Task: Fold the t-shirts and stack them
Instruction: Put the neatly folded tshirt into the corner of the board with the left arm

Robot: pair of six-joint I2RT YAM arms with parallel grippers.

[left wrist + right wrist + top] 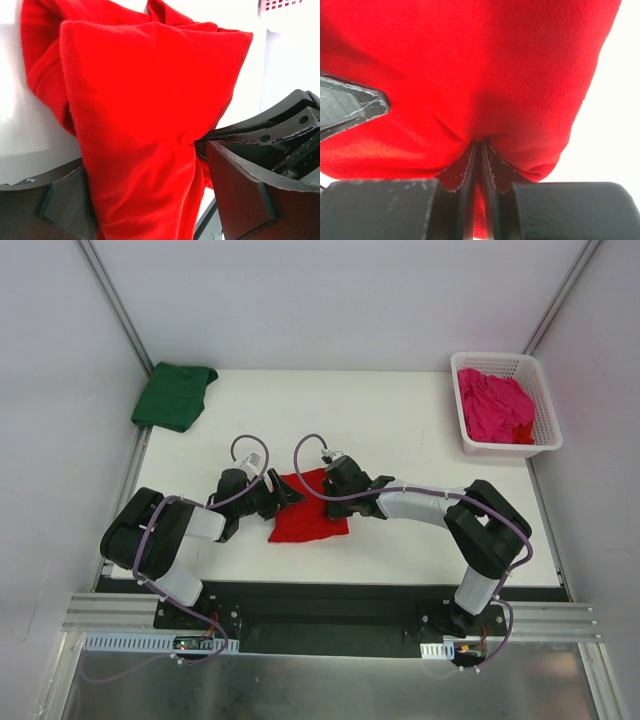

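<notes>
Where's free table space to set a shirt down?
Free: the far strip between green t-shirt and basket, and the patch between basket and right arm. Crowded: near centre, left gripper and right gripper both at the red t-shirt.

White table [400, 430] under red t-shirt [310, 522], green t-shirt [172, 395], basket [510, 448].

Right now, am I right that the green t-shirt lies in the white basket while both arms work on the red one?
Not quite: the top view shows the pink t-shirt in the basket; the green t-shirt lies on the table, far left. The rest holds.
</notes>
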